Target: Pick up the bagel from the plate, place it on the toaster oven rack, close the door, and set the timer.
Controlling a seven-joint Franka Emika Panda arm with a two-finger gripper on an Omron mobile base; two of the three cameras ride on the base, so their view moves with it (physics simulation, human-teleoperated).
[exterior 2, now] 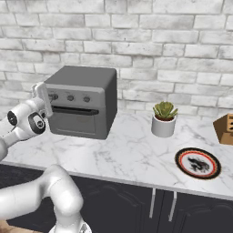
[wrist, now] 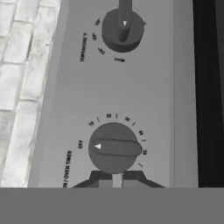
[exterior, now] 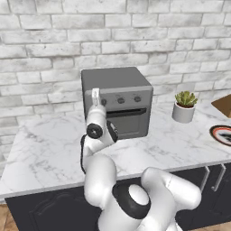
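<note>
The grey toaster oven stands on the marble counter with its door closed. The bagel and the toaster oven rack are hidden. My gripper is shut, at the left end of the oven's control strip. In the hand view its tips sit together at the edge of the timer knob, whose pointer is towards the "off" side. The temperature knob is further along the strip. The round plate lies far to the right.
A potted succulent stands between oven and plate. A brown wooden block sits at the far right by the brick wall. Dark cabinets run below the counter's front edge.
</note>
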